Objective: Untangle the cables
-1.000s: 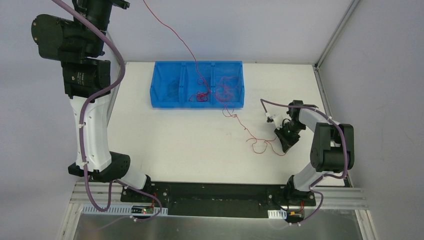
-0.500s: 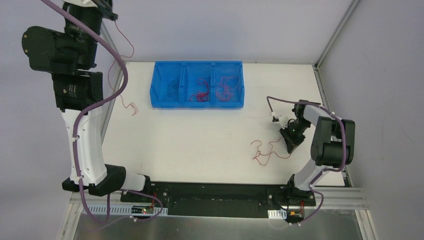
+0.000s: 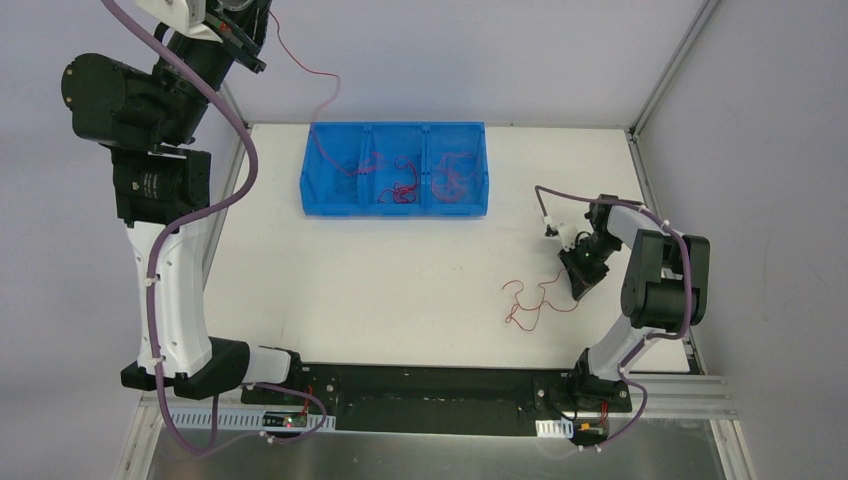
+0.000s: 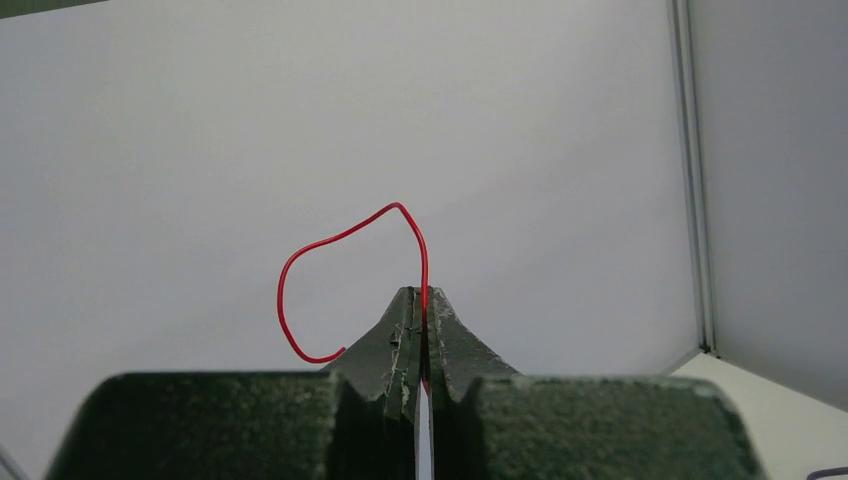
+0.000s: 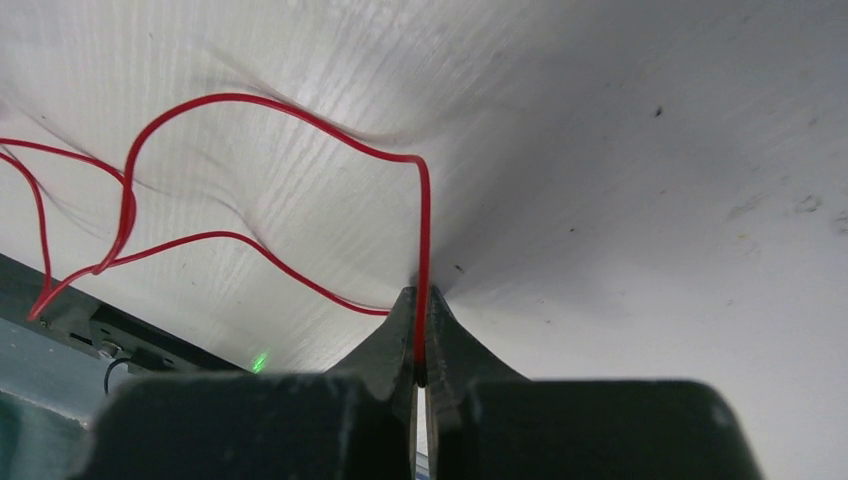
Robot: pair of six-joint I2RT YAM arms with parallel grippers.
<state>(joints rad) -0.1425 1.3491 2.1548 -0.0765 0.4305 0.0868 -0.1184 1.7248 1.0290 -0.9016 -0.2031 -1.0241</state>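
My left gripper point(image 3: 256, 28) is raised high above the table's far left corner and is shut on a thin red cable point(image 3: 322, 98). That cable hangs down to the left compartment of the blue bin point(image 3: 312, 170). In the left wrist view the jaws point(image 4: 424, 300) pinch the cable, and its short end point(image 4: 330, 238) curls in a loop. My right gripper point(image 3: 578, 288) is low at the table and shut on a second red cable point(image 3: 525, 303) that lies in loops to its left. The right wrist view shows this grip point(image 5: 422, 305) and the cable point(image 5: 250, 100).
The bin's middle compartment holds a red cable bundle point(image 3: 403, 188) and the right one another point(image 3: 450, 180). A dark tangle point(image 3: 342, 176) lies in the left one. Metal frame rails run along the table's right edge point(image 3: 650, 200).
One second ago a single red run stretched from my left gripper through the bin to my right. Now the cables are apart. My left arm swung out left, then back toward the bin.
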